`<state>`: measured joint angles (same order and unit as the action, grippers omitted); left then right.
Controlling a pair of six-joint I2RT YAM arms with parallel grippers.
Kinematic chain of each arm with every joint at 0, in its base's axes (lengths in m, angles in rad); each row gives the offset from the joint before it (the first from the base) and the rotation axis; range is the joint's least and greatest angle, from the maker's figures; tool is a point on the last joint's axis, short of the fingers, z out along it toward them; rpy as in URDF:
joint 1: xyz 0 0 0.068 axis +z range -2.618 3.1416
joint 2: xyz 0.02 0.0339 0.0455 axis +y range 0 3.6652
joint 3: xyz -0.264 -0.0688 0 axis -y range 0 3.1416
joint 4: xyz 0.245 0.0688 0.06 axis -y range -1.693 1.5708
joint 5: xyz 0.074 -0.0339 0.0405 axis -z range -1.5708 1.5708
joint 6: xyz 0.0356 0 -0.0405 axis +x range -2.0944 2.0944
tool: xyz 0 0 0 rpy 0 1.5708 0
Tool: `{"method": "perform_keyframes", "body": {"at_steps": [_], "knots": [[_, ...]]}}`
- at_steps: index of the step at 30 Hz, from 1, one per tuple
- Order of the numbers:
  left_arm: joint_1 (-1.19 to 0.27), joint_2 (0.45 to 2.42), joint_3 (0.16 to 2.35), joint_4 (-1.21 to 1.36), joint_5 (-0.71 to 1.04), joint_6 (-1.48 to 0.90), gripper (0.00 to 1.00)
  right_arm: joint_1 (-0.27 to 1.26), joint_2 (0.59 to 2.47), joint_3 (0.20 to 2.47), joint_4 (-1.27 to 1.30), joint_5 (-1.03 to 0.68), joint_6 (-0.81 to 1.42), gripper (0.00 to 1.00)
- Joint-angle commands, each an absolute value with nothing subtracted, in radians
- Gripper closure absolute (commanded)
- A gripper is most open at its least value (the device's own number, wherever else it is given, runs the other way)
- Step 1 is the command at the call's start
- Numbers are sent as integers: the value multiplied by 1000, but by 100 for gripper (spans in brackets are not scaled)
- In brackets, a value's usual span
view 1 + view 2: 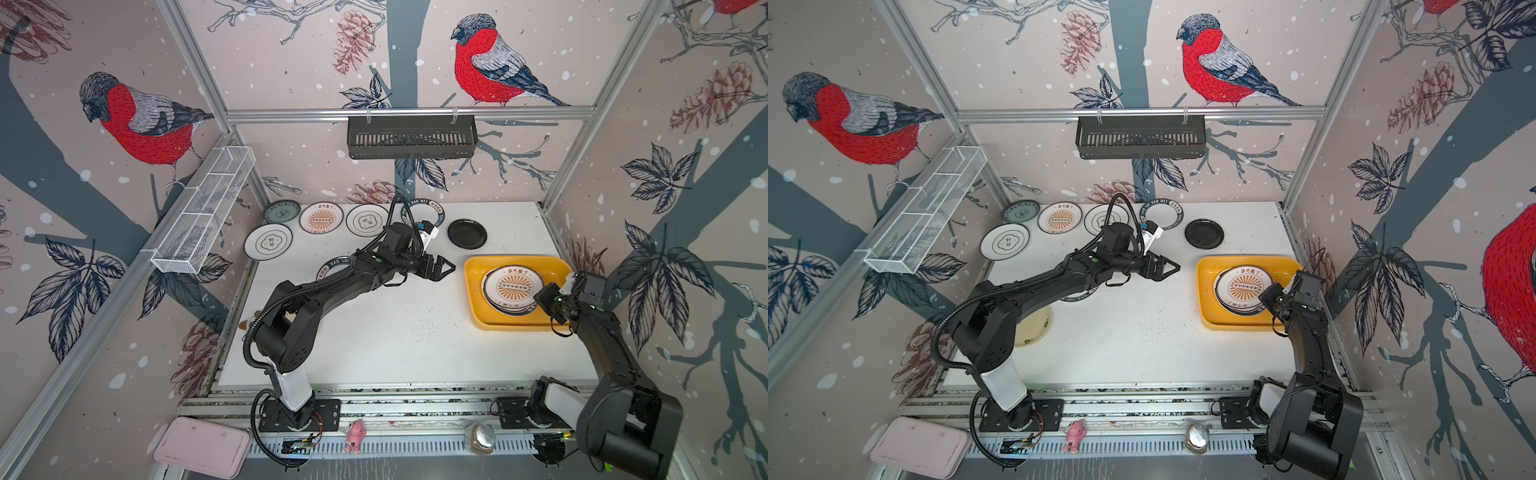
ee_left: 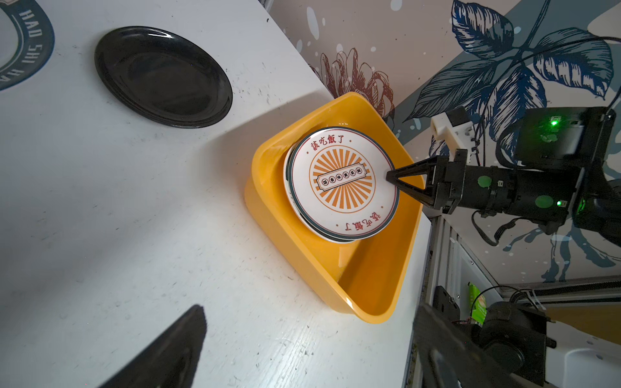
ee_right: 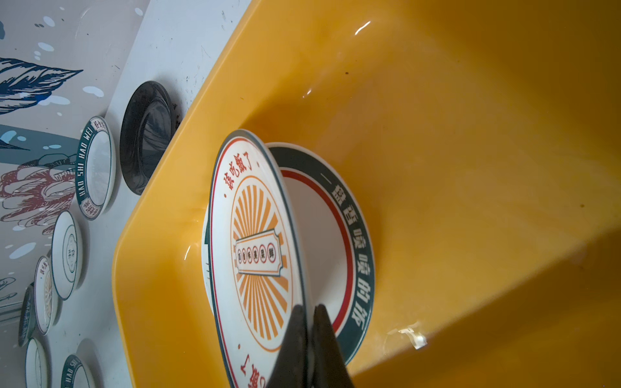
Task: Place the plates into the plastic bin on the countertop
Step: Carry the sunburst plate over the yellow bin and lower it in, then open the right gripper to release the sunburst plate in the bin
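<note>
Right fingers (image 3: pixel 290 346) clamp sunburst plate (image 3: pixel 258 255) in bin (image 3: pixel 470 134), arm (image 1: pixel 602 332) stretched forward

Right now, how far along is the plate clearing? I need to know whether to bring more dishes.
Done: a teal-rimmed plate lies in the yellow bin. In hand: the right gripper pinches the rim of a sunburst plate, tilted over it, not yet released. The left gripper hangs open, empty. Left: about eight plates on the table, among them the black plate.

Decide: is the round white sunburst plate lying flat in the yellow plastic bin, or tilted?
Tilted: the sunburst plate has one rim pinched by the right gripper, raised above the dark-rimmed plate.
</note>
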<state>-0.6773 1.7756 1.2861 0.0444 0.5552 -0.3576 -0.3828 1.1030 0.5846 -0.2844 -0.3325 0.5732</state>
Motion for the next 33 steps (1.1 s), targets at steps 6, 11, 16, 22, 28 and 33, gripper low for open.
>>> {"method": "perform_keyframes", "body": {"at_steps": [6, 11, 16, 22, 28, 33], "knots": [[-679, 1783, 1311, 38, 553, -317, 4, -395, 1127, 568, -238, -342, 551, 87], [-678, 1785, 1310, 38, 555, -318, 4, -397, 1147, 563, -235, -337, 548, 85], [-680, 1788, 1310, 50, 566, -323, 3, -398, 1157, 561, -234, -331, 545, 79], [-679, 1793, 1311, 51, 572, -320, 3, -400, 1176, 558, -234, -313, 538, 73], [-680, 1803, 1315, 46, 576, -307, 3, -401, 1211, 549, -216, -305, 543, 66], [-677, 1797, 1309, 40, 562, -295, 4, -398, 1205, 551, -212, -297, 548, 50]]}}
